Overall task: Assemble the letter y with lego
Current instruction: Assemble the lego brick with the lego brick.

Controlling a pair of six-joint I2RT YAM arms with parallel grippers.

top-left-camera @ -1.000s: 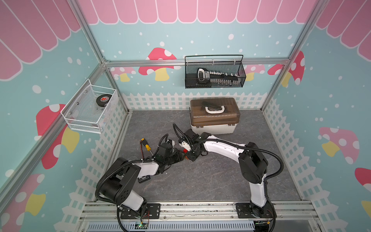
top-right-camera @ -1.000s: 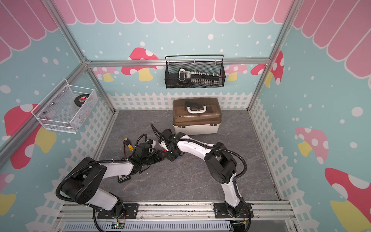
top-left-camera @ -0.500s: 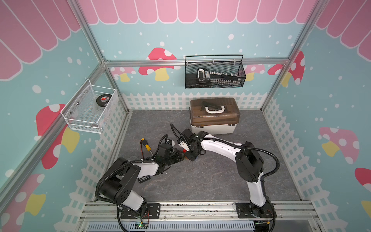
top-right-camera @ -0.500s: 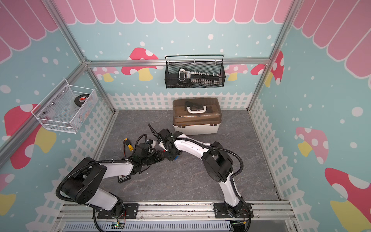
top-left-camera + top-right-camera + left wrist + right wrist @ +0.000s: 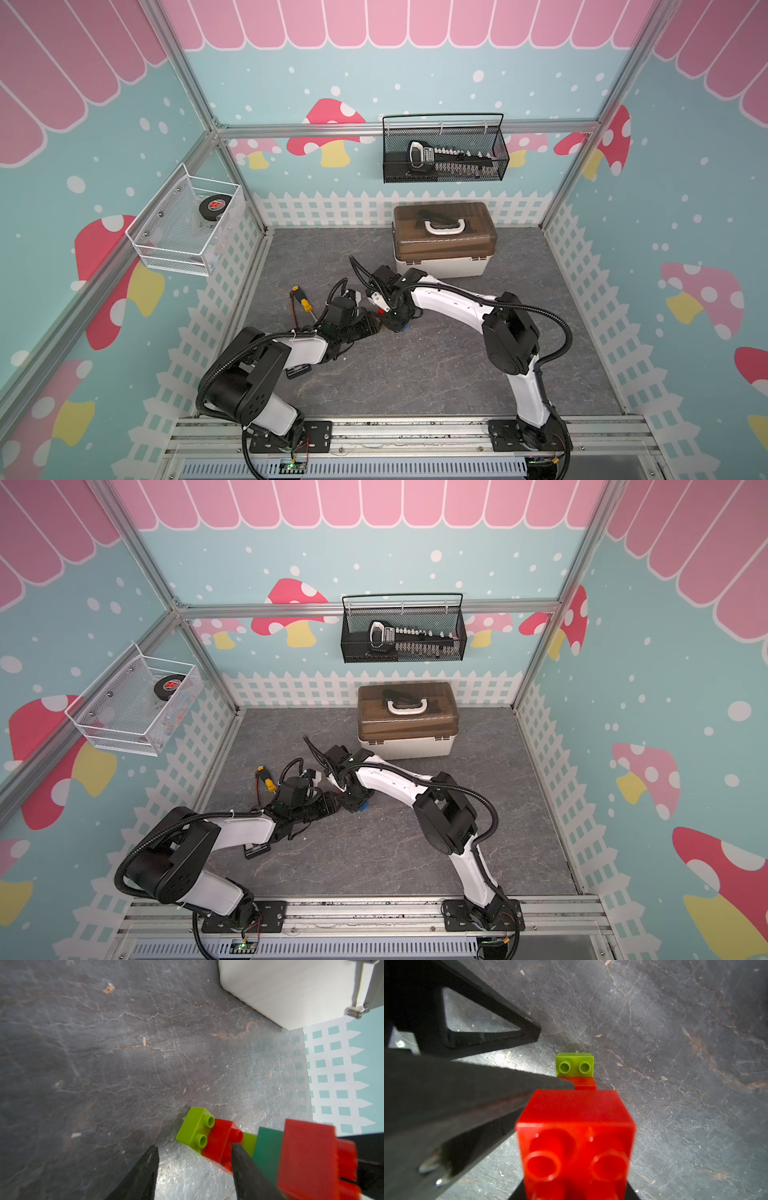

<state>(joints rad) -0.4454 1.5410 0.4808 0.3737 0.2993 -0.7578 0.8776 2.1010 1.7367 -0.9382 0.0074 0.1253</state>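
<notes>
The lego is joined into the letter y (image 5: pixel 268 1153): a lime-red-lime stem, a dark green bar and a red tip. Its end lime brick (image 5: pixel 574 1065) lies low over the grey floor. My right gripper (image 5: pixel 575 1188) is shut on the red tip brick (image 5: pixel 575 1136), which fills the right wrist view. My left gripper (image 5: pixel 194 1147) is open beside the stem, with bare floor between its fingers (image 5: pixel 245 1167). One finger lies against the stem's red brick (image 5: pixel 220 1142). In both top views the grippers (image 5: pixel 372 326) (image 5: pixel 332 802) meet mid-floor, hiding most bricks. A blue brick (image 5: pixel 405 328) peeks out.
A yellow-handled screwdriver (image 5: pixel 302 302) lies on the floor left of the grippers. A brown-lidded toolbox (image 5: pixel 442 241) stands behind them. A black mesh basket (image 5: pixel 444 153) hangs on the back wall. On the left wall hangs a white wire basket (image 5: pixel 183 224).
The right arm's elbow has shifted slightly to the left. Both grippers stay together at the bricks.
</notes>
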